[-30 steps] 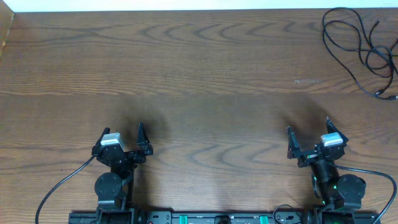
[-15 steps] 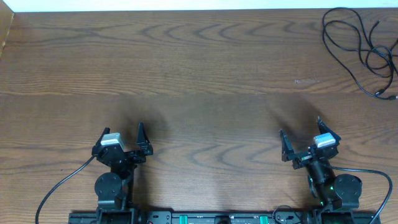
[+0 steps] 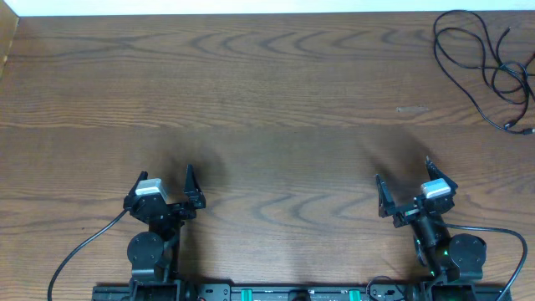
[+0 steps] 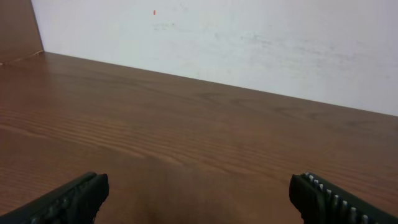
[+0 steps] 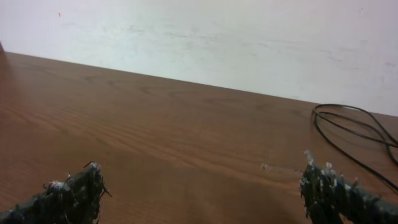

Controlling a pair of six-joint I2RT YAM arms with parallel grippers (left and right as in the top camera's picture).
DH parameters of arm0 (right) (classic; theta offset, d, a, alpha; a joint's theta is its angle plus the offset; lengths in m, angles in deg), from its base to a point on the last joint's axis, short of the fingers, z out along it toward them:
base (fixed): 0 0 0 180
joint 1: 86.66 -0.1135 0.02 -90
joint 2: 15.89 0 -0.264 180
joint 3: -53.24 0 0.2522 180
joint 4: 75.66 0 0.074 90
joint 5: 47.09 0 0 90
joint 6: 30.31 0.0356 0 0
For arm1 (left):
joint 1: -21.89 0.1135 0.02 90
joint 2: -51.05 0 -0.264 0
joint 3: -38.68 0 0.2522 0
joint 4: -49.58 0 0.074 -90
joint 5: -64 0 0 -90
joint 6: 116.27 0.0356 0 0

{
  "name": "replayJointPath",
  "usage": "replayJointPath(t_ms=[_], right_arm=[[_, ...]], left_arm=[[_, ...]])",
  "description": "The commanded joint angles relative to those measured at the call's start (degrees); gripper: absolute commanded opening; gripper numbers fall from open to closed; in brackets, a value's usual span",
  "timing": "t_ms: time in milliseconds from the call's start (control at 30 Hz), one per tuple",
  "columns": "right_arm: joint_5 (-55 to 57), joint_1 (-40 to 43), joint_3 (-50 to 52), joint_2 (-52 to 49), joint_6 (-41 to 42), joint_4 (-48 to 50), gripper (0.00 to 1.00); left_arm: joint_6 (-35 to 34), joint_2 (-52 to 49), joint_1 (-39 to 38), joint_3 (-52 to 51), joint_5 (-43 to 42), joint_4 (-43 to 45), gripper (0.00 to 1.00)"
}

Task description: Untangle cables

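The cables (image 3: 500, 72) are thin black cords lying in tangled loops at the far right corner of the table, with a small plug end near the right edge. The right wrist view shows part of these cables (image 5: 354, 129) ahead and to the right. My right gripper (image 3: 404, 171) stands open near the front edge, well short of the cables, with nothing between its fingers (image 5: 200, 171). My left gripper (image 3: 164, 177) is open at the front left, far from the cables, and only bare wood shows between its fingers (image 4: 199, 186).
The wooden table (image 3: 267, 100) ends at a white wall along the far edge. A small pale mark (image 3: 411, 109) sits on the wood ahead of the right gripper. Thick black arm wires (image 3: 79, 251) trail near the front edge by both bases.
The right gripper shifted a little to the left and turned slightly, then held still. The left arm and the cables have not moved.
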State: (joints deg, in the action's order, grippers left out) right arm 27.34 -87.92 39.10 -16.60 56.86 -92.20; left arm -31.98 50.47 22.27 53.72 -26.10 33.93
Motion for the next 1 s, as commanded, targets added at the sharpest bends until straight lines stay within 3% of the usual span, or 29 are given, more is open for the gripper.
replayJointPath(t_ms=[0,967], right_arm=[[0.42,-0.35,0.07,0.44,-0.87,-0.37,0.99],[5.09,-2.95,0.04,0.44,-1.11,-0.72,0.99]], left_arm=[[0.76,0.35,0.35,-1.05,0.55,-2.34,0.98],[0.76,0.35,0.35,-1.05,0.55,-2.34,0.98]])
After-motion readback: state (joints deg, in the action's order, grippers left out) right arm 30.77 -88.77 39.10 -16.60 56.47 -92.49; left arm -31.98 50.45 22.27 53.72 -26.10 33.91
